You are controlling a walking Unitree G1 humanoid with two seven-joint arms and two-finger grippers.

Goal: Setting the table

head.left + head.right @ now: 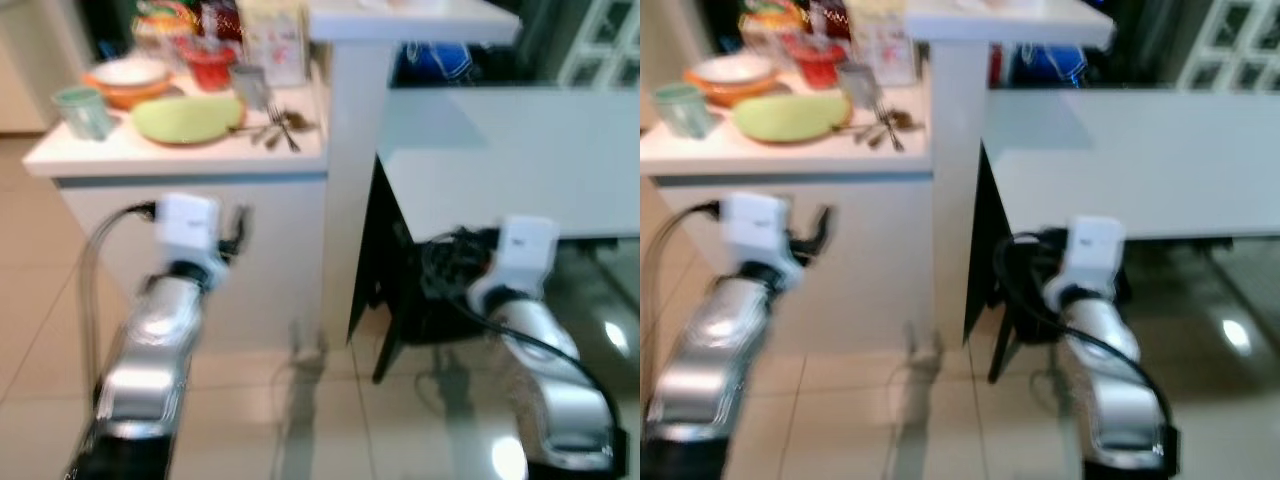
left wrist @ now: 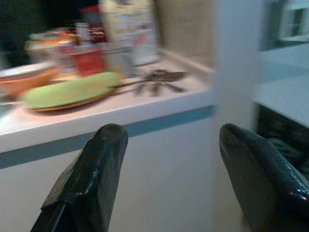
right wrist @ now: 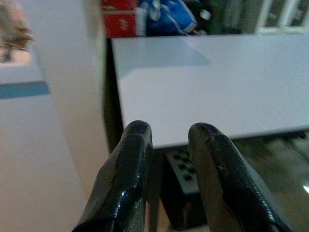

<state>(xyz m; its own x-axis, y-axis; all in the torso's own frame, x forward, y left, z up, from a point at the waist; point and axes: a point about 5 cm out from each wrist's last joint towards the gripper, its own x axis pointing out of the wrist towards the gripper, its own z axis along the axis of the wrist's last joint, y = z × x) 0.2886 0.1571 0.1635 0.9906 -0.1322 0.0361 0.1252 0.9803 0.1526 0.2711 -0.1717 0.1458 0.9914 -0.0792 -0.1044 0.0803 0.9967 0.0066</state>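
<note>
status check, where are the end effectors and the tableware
Left end effector open, empty, short of counter. Right end effector narrowly open, empty, facing white table. Green plate, cutlery on counter, untouched. White post between.

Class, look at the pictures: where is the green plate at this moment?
The green plate lies on the white counter to the robot's left, between the orange bowl and the loose cutlery, ahead of the left tool.

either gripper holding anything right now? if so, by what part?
Nothing held. Left gripper is open and empty, short of the counter. Right gripper has only a narrow gap, nothing in it.
</note>
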